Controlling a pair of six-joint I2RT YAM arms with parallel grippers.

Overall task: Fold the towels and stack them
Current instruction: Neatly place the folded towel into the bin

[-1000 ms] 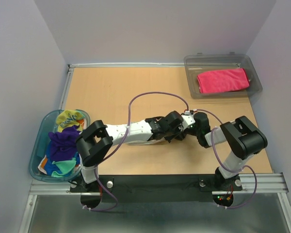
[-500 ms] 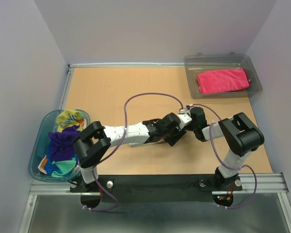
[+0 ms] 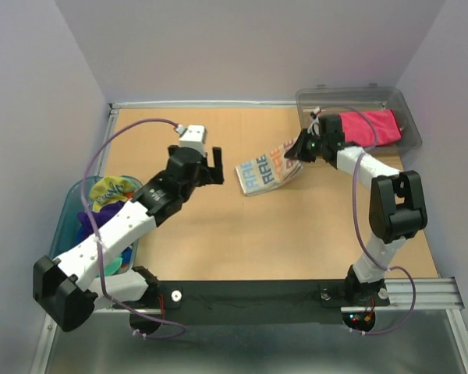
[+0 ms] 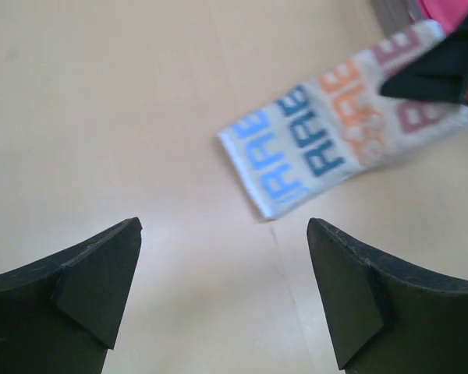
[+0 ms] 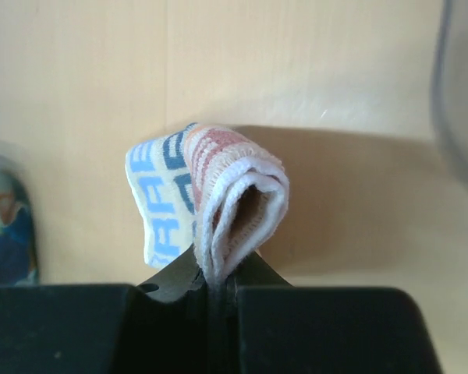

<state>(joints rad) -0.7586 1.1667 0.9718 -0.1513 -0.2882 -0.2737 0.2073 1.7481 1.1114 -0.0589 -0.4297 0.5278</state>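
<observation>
The folded striped towel (image 3: 265, 171) with big blue and orange letters hangs by its right end over the middle-back of the table. My right gripper (image 3: 299, 149) is shut on that end; in the right wrist view the doubled towel edge (image 5: 232, 204) is pinched where my right gripper (image 5: 220, 282) closes. My left gripper (image 3: 210, 165) stands wide open to the towel's left, apart from it. From the left wrist, the towel (image 4: 327, 144) lies beyond the empty left gripper (image 4: 225, 290). A magenta towel (image 3: 360, 128) lies folded in the clear bin (image 3: 316, 99).
The blue-rimmed tub (image 3: 65, 224) at the left table edge holds several loose towels, yellow (image 3: 109, 192) on top. The clear bin sits at the back right corner, right behind my right gripper. Cables loop over both arms. Walls close in on three sides.
Both grippers were together at the table's middle. The left one opened and swung back left. The right one shut on the striped towel and carried it toward the back right.
</observation>
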